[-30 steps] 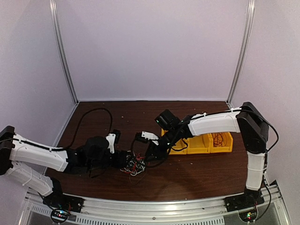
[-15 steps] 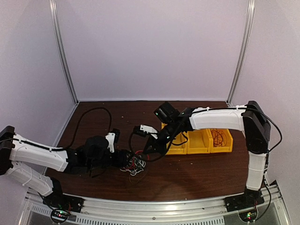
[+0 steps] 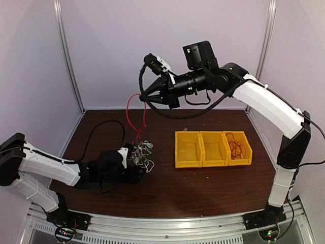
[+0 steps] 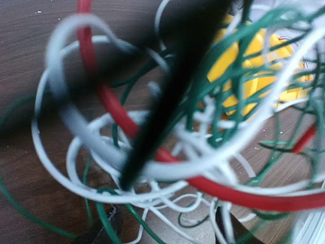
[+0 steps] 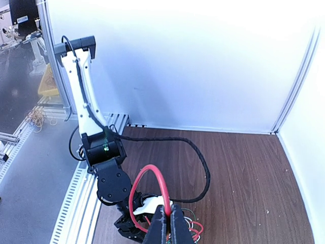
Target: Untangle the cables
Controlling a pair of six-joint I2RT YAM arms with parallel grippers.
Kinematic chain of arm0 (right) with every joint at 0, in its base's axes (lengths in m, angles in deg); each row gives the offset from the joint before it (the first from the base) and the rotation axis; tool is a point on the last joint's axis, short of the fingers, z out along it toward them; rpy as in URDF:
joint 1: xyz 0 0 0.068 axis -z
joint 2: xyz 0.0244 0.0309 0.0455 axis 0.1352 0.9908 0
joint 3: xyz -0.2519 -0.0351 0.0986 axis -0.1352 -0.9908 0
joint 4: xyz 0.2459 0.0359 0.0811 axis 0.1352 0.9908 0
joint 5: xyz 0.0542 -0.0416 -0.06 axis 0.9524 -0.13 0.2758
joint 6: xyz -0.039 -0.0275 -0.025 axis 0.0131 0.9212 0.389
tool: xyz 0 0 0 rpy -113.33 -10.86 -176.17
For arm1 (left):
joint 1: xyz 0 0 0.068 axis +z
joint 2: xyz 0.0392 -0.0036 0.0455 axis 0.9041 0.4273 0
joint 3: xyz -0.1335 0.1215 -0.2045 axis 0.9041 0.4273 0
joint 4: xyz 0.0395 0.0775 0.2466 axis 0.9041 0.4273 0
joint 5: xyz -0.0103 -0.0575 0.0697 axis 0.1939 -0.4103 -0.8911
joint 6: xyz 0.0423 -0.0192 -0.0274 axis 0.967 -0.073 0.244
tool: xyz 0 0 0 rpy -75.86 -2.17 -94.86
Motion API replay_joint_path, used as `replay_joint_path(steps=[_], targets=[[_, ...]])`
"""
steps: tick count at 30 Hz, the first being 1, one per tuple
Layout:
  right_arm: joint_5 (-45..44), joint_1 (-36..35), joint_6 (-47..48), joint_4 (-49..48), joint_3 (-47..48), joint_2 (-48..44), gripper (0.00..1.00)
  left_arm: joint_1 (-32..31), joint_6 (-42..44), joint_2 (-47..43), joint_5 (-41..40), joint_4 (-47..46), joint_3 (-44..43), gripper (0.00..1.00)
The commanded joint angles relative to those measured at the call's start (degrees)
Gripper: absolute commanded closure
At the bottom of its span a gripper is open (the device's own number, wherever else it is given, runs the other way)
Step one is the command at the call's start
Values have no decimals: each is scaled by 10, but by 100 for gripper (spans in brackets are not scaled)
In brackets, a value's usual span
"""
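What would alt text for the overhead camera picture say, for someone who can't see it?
The right pincer, raised high above a dark wooden table, grips a red cable that trails down to a tangle of thin cables. The left pincer sits low at the tangle, and three yellow bins stand to its right.

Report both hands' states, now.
Left hand: open, fingers apart at the tangle.
Right hand: closed on the red cable.
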Motion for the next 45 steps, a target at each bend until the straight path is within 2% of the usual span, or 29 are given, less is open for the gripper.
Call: replay_joint_path(steps=[1, 5, 10, 12, 16, 17, 19, 20, 23, 27, 30, 34, 38, 40, 42, 45], targets=[[14, -3, -20, 25, 47, -8, 100, 5, 9, -21, -11, -26, 3, 37], [8, -2, -31, 10, 87, -26, 100, 6, 16, -50, -29, -14, 26, 37], [-33, -2, -28, -18, 75, -47, 100, 7, 36, -74, -42, 20, 29, 32], [-48, -2, -25, -19, 52, -42, 100, -4, 50, -116, -62, 26, 34, 31], [-80, -2, -28, -57, -36, -46, 100, -53, 111, -261, -146, 29, 52, 29], [-91, -2, -32, -70, -55, -48, 100, -60, 134, -298, -152, 18, 61, 27], [-106, -2, -41, -89, -82, -47, 100, -67, 181, -381, -143, -11, 78, 7], [-111, -2, -45, -93, -87, -44, 100, -68, 200, -406, -134, -20, 82, 3], [-112, -3, -55, -93, -86, -30, 100, -70, 248, -438, -120, -21, 64, 2], [-111, -3, -73, -107, -81, -20, 100, -69, 286, -383, -114, -8, 14, 2], [-100, -3, -88, -106, -65, -9, 100, -70, 311, -320, -121, -34, -12, 8], [-81, -4, -106, -111, -55, -6, 100, -70, 338, -239, -190, -65, -45, 12], [-35, -5, -112, -115, -55, -15, 100, -66, 381, -155, -253, -132, -64, 9], [-18, -7, -120, -118, -56, -21, 100, -43, 366, -128, -242, -149, -65, 11], [-4, -7, -126, -121, -60, -30, 100, -1, 314, -116, -170, -161, -56, 15], [13, -7, -136, -132, -65, -47, 100, 23, 320, -76, -132, -225, -30, 18]])
